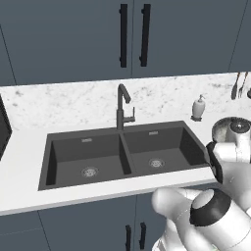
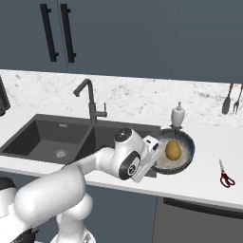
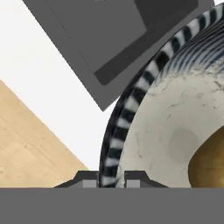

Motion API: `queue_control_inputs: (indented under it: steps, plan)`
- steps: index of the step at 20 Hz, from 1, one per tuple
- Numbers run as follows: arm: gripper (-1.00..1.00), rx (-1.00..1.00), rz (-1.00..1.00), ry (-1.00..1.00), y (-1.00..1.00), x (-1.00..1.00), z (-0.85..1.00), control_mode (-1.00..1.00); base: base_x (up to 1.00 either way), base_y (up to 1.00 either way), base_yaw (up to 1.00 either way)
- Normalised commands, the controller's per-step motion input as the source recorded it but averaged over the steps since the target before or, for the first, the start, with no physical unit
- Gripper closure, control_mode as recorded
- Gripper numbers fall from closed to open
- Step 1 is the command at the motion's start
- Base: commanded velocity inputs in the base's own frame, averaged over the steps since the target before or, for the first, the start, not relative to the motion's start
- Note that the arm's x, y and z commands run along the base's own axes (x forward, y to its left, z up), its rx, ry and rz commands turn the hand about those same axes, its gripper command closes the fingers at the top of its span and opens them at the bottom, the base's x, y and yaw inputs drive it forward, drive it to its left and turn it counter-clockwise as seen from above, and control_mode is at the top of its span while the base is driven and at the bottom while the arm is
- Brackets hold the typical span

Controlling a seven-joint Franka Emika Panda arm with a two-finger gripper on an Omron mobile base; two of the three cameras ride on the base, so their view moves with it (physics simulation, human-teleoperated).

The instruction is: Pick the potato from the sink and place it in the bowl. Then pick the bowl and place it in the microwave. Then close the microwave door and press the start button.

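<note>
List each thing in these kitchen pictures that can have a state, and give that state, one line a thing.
potato: lying in the bowl
bowl: held upright above the counter, right of the sink
gripper: closed on the bowl's rim
sink: both basins empty
cabinet doors: shut
scissors: lying flat on the counter

Dark slate-blue wall cabinets (image 1: pixel 73 39) with long black bar handles (image 1: pixel 123 35) hang above a white speckled marble backsplash (image 1: pixel 73 100). The white worktop (image 2: pixel 204 182) tops matching base cabinets (image 1: pixel 83 228); light wooden floor (image 3: pixel 26 153).
</note>
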Motion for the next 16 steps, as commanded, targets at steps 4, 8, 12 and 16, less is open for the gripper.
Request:
queue_control_inputs:
  steps: [4, 8, 12, 16]
  plan:
    - [1.00, 0.10, 0.25, 0.03, 0.10, -0.35, 0.66, -1.00, 0.00, 0.00, 0.00]
    - [1.00, 0.00, 0.31, 0.00, 0.20, -0.45, 0.84, -1.00, 0.00, 0.00, 0.00]
    - [1.00, 0.00, 0.26, 0.10, 0.41, -0.52, 0.77, -1.00, 0.00, 0.00, 0.00]
    - [1.00, 0.02, 0.17, 0.09, 0.82, -0.48, 0.59, -1.00, 0.00, 0.00, 0.00]
